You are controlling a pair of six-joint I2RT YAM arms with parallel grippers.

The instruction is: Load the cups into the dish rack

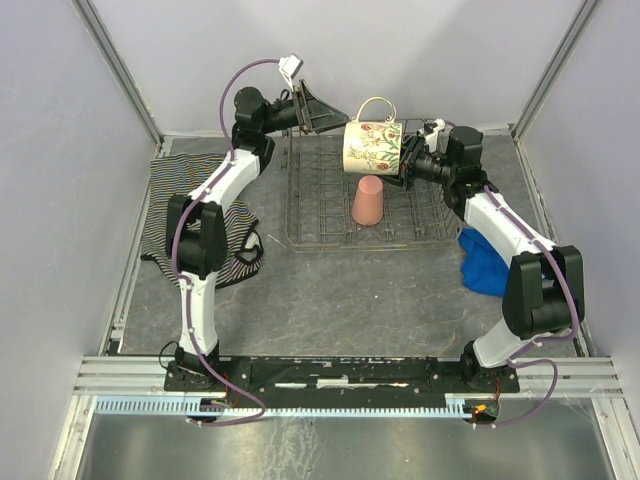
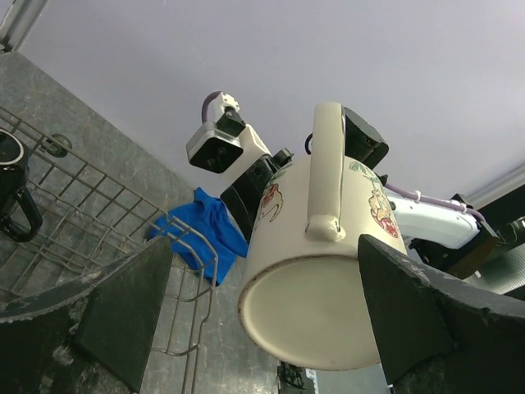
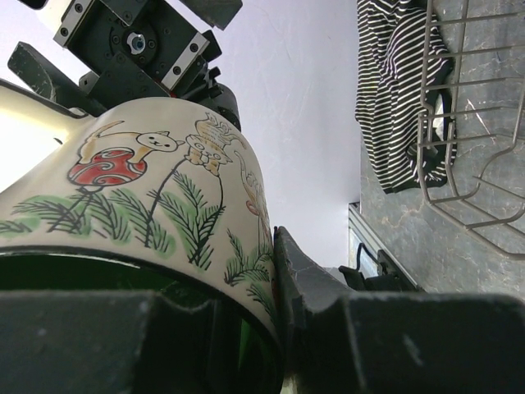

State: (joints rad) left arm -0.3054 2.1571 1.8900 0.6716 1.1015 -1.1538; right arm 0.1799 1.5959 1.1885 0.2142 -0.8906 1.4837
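**Inspector:** Start with the grippers.

**Assistant:** The right gripper (image 1: 403, 160) is clamped on the rim of the cream floral mug (image 1: 372, 146). In the right wrist view one finger (image 3: 308, 275) presses the outer wall, beside the green interior. The left gripper (image 1: 332, 112) is spread wide. Its fingers (image 2: 123, 316) flank the mug's base. The one at frame left stands clear; at frame right I cannot tell about contact.

**Inspector:** The mug's position?

**Assistant:** It is held on its side in the air, handle up, above the far edge of the dish rack (image 1: 320, 205), at upper centre of the overhead view.

**Inspector:** Arm poses?

**Assistant:** There are two arms. Each rises from the bottom of the frame, bends at the elbow and reaches inward, so the wrists meet at the mug from either side.

**Inspector:** Count the cups.

**Assistant:** Three show. The floral mug is one. A salmon-pink tumbler (image 1: 367, 200) stands mouth-down inside the rack, at frame centre. A black mug (image 2: 12, 185) sits at the rack's wires, at the left edge of the left wrist view. I cannot tell whether it is inside.

**Inspector:** Anything else?

**Assistant:** One rack and two cloths. A striped cloth (image 1: 170, 190) lies left of the rack, and a blue cloth (image 1: 485, 262) at its lower right.
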